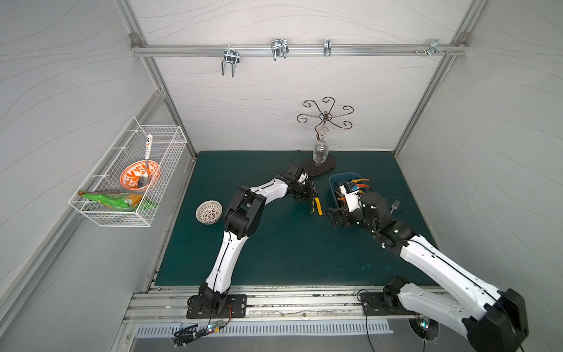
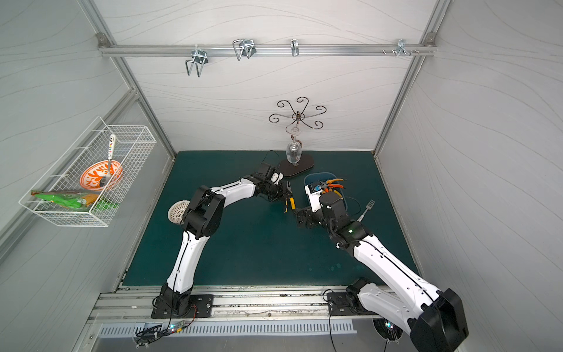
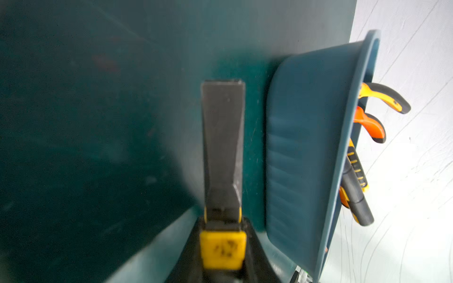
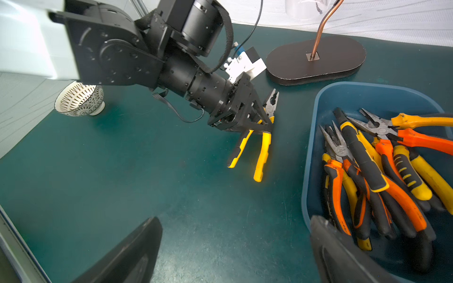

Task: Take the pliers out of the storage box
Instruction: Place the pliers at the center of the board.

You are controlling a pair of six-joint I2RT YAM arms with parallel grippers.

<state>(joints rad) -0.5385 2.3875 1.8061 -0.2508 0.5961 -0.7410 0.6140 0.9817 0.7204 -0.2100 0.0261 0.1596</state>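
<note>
if from above, storage box (image 1: 334, 189) half behind right arm (image 1: 370, 210)

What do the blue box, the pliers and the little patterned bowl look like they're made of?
Box: likely plastic; smooth, matte blue, moulded rounded corners.
Pliers: dark, dull metal jaws; handles seemingly rubber or soft plastic in yellow, orange and black, some ribbed.
Bowl: probably glazed ceramic; slightly glossy white with a fine dark pattern.
</note>
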